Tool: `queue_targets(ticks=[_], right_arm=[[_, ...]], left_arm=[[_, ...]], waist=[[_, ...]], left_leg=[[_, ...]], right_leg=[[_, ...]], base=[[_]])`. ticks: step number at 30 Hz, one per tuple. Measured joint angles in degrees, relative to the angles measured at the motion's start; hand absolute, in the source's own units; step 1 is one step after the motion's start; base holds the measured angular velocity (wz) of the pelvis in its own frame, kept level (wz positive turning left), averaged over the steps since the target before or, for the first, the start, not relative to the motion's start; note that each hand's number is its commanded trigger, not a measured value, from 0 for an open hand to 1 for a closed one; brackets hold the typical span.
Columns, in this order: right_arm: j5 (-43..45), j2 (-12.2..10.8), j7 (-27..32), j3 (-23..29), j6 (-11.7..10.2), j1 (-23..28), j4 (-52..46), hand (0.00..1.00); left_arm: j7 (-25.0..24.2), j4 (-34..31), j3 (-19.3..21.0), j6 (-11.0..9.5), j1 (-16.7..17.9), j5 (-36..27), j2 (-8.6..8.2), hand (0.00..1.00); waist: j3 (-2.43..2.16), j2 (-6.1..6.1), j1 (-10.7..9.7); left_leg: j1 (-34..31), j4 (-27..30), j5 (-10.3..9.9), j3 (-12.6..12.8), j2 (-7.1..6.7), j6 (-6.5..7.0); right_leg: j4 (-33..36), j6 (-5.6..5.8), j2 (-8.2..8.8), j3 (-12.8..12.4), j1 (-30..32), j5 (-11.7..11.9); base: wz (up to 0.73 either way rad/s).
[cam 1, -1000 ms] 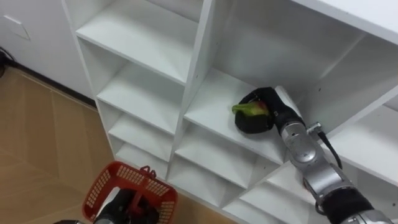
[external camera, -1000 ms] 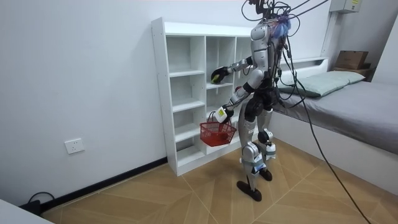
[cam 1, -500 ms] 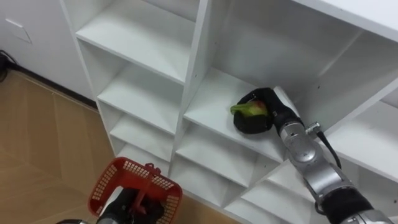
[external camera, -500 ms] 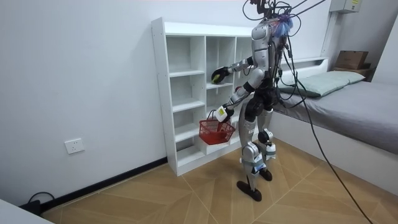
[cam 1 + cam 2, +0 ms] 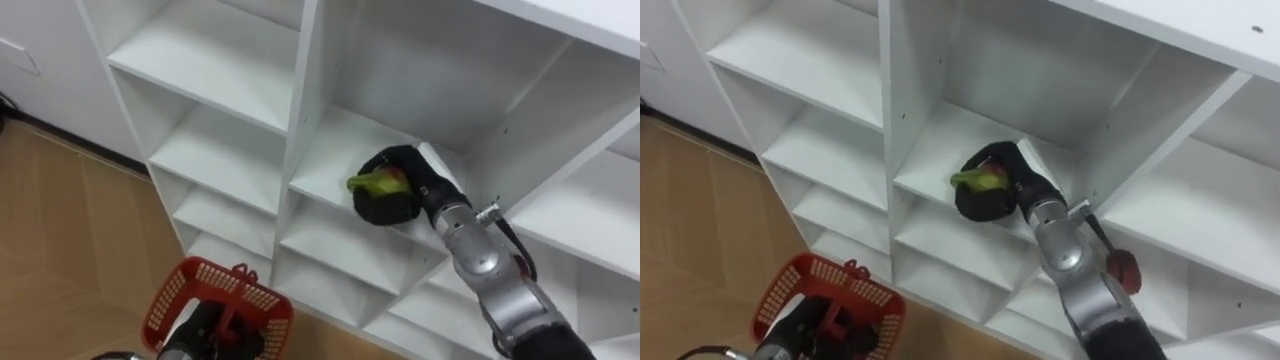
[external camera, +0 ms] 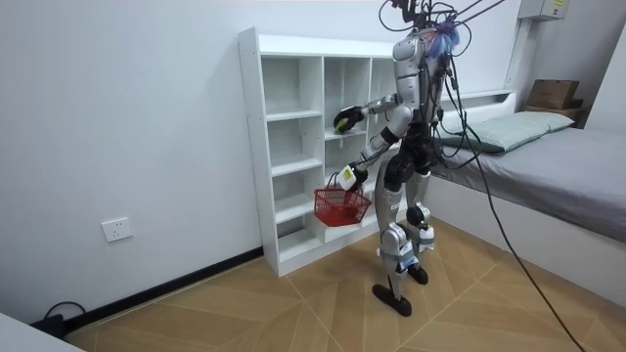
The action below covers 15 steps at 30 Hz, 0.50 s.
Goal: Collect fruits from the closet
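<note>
The green fruit [image 5: 372, 182] sits in your right hand [image 5: 392, 200]. The dark fingers are curled round it and grip it. Its green end pokes out of the fingers toward the left, so its long way runs left to right. A bit of red shows on it next to the palm. The hand and fruit are inside the middle box of the white closet [image 5: 330, 140], low over the shelf board. You cannot tell if the fruit touches the board.

Now look lower. The red basket [image 5: 175, 295] hangs down and to the left of the fruit, out in front of the closet. Your left hand [image 5: 215, 330] is closed round its handle.

So the fruit likely has to come out of the box toward you first, then go down and left to the basket. Mind the closet's upright wall just left of the fruit.
</note>
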<state>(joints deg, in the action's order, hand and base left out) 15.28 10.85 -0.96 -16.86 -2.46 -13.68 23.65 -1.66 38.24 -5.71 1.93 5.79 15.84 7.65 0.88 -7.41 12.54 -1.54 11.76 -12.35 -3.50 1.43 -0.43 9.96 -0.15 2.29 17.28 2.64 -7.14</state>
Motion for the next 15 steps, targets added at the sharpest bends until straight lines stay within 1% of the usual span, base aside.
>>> queue_targets(ticks=[2,5,8,11,12,15], right_arm=[[1.4,0.0,-0.9,0.0,0.0,1.7,-2.7,1.00],[2.2,-0.1,-3.0,-0.1,-0.1,4.0,-6.6,1.00],[2.6,-0.1,-4.5,-0.6,-0.1,4.1,-7.1,1.00],[2.9,-0.1,-5.6,-1.0,-0.1,4.3,-7.3,1.00],[3.3,-0.1,-6.1,-1.7,-0.1,4.3,-7.5,1.00],[3.8,0.0,-7.5,-2.4,-0.1,5.2,-8.4,1.00]], left_arm=[[0.0,0.0,0.1,-0.2,0.0,0.0,-0.27,1.00],[0.0,1.1,0.3,-1.5,-0.7,-0.4,-0.55,1.00],[0.0,2.8,0.4,-2.0,-1.6,-0.4,-0.52,1.00],[0.0,3.7,0.4,-2.1,-2.1,-0.4,-0.67,1.00],[0.0,4.1,0.3,-2.2,-2.3,-0.4,-0.60,1.00],[0.0,5.0,0.1,-2.2,-2.9,-0.4,-0.52,1.00]], waist=[[-0.13,0.40,-0.3],[-0.11,0.50,-0.3],[-0.09,0.51,-1.3],[-0.06,0.67,-1.2],[0.03,0.80,-1.5],[0.10,0.97,-1.8]], left_leg=[[0.0,0.0,0.0,0.3,0.03,0.04],[0.1,0.0,0.0,1.2,0.11,0.04],[0.2,-0.1,0.0,1.9,0.10,0.04],[0.2,-0.1,0.0,2.8,0.24,0.05],[0.1,-0.1,0.0,2.9,0.31,0.05],[0.1,-0.2,0.0,3.0,0.44,0.03]], right_leg=[[0.2,0.00,0.03,-0.2,0.0,0.0],[0.7,0.01,0.01,-1.3,0.5,0.0],[0.8,0.01,0.04,-1.7,0.7,0.0],[1.3,-0.03,-0.16,-2.9,1.5,0.1],[1.6,-0.06,-0.20,-3.1,1.7,0.1],[1.7,-0.09,-0.33,-3.1,1.9,0.1]], base=[[-0.12],[-0.14],[-0.09],[-0.16],[-0.15],[-0.03]])
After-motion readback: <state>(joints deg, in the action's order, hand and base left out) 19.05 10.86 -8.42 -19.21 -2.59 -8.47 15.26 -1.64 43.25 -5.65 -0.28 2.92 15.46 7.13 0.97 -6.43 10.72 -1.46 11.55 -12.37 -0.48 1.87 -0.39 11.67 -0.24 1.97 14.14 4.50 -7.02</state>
